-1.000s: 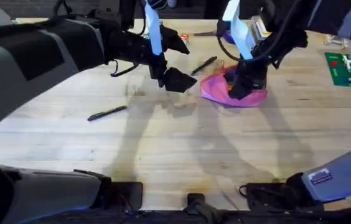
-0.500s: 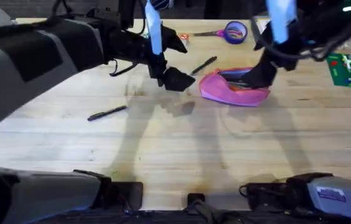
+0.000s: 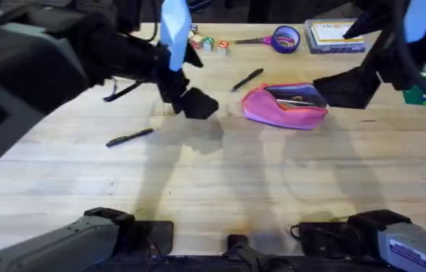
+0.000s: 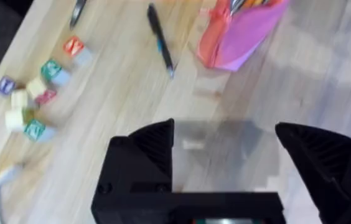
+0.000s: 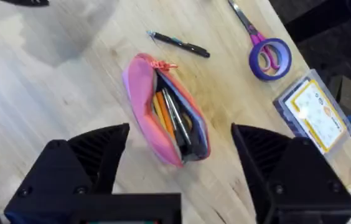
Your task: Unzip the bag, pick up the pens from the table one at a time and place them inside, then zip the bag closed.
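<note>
With the bag [image 3: 285, 105] lying unzipped on the worktop [image 3: 220, 181] in the overhead view and two pens, the far pen [image 3: 248, 78] just beside it and the near pen [image 3: 130, 137] well apart, not yet stowed, the step in hand reads as a single-pen pick. In the left wrist view the left claw [image 4: 225, 140] hangs spread above bare wood; it should straddle one pen crosswise. In the right wrist view the right claw [image 5: 178, 140] is spread over the one pouch, several pens already inside.
</note>
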Robot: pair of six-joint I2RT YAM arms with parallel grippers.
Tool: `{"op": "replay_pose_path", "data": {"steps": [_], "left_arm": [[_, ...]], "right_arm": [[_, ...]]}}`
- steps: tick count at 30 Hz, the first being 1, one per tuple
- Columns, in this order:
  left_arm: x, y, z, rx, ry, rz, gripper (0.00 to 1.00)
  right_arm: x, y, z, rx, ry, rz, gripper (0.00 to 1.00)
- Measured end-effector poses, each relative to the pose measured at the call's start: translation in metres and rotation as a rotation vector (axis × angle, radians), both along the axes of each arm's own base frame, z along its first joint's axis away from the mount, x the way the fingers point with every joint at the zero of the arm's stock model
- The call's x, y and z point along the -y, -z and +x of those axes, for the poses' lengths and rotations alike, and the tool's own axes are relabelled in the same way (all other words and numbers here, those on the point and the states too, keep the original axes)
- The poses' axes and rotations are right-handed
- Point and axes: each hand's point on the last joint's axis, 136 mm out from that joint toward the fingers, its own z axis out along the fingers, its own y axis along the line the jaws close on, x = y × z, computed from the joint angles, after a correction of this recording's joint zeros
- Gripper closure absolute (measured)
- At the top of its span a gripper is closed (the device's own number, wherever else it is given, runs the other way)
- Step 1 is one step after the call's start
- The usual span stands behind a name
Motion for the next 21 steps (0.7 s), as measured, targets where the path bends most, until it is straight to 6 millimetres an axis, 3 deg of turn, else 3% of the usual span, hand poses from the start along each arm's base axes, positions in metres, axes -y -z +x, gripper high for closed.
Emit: {"op": "replay_pose_path", "data": {"steps": [6, 14, 15, 21], "left_arm": [[-0.039, -0.008, -0.019, -0.039, -0.116, 0.048, 0.007], [-0.086, -0.003, -0.047, -0.069, -0.234, 0.223, 0.008], [-0.1, 0.004, -0.057, -0.096, -0.266, 0.307, 0.007], [-0.118, 0.013, -0.065, -0.131, -0.306, 0.41, 0.007]], "right_arm": [[0.002, -0.011, -0.015, 0.025, 0.021, 0.021, 0.003], [0.005, -0.017, -0.018, 0.047, 0.035, 0.018, 0.005], [0.005, -0.017, -0.018, 0.047, 0.035, 0.018, 0.004], [0.005, -0.017, -0.018, 0.044, 0.04, 0.022, 0.003]]}}
